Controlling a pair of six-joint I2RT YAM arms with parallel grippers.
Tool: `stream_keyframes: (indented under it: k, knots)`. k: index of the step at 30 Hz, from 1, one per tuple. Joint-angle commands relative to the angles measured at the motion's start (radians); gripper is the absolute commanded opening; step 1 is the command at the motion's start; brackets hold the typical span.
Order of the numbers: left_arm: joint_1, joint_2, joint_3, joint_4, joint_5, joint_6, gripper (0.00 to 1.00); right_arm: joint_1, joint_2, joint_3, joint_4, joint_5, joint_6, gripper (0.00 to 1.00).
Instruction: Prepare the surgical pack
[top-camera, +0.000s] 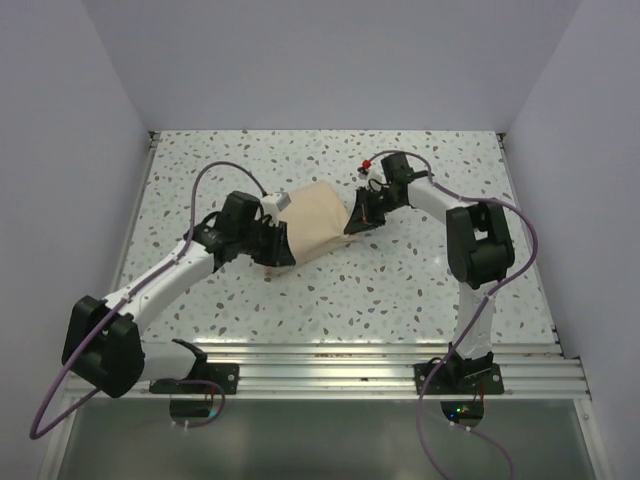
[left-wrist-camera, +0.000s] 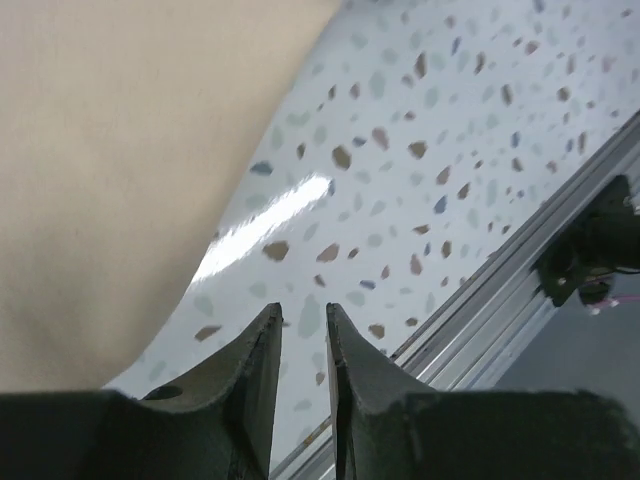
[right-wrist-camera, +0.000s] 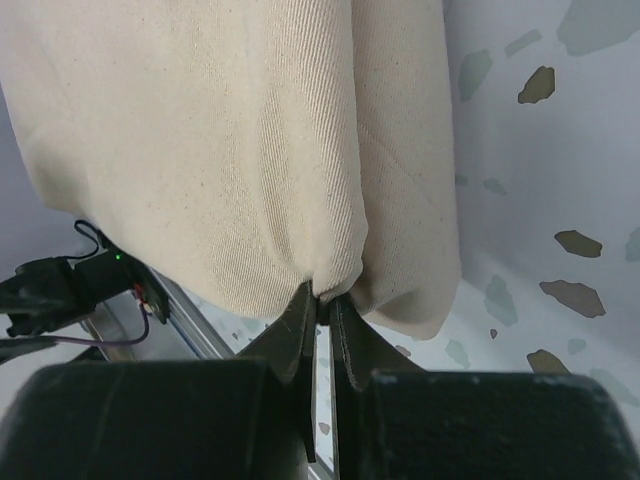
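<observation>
Your tan cloth (top-camera: 315, 222) sits as a puffed, pillow-like bundle in the middle of the speckled bench (top-camera: 400, 290), a little toward the back, with one hand at each side of it. No writing on the cloth or the arms can be read in any view.

Your right hand (right-wrist-camera: 321, 305) is clamped on the cloth. In its wrist view the fingers are pressed together on a pinch of fabric at the bottom of a fold, and the cloth fills the frame above them. From above, this hand is at the bundle's right edge.

Your left hand (left-wrist-camera: 302, 325) has its fingers a narrow slit apart with nothing between them. Its wrist view shows only bare bench through the gap. The cloth's curved edge lies up and to the left of the fingers, apart from them. From above, this hand is at the bundle's near-left corner.

For room to move, you have open bench between the bundle and the metal rail (top-camera: 330, 365) along the near edge, and more behind the bundle. The walls (top-camera: 60, 150) close in the left, back and right sides. Your right elbow stands nearest the right wall.
</observation>
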Motion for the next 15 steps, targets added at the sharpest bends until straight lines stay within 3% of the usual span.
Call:
stream_keyframes:
  k: [1,8,11,15]
  knots:
    - [0.008,-0.026,0.111,0.136,0.126,-0.062,0.28,0.021,-0.042,-0.018,-0.057,0.071,0.006,0.00]
    - [0.049,0.228,0.215,0.254,0.172,-0.160,0.18,0.033,-0.053,-0.017,-0.035,0.059,0.040,0.00]
    - [0.072,0.309,0.212,0.243,0.189,-0.165,0.14,0.027,-0.040,0.012,-0.106,0.122,0.001,0.00]
    - [0.090,0.288,0.143,0.203,0.154,-0.125,0.13,0.025,-0.023,0.020,-0.173,0.203,-0.062,0.00]
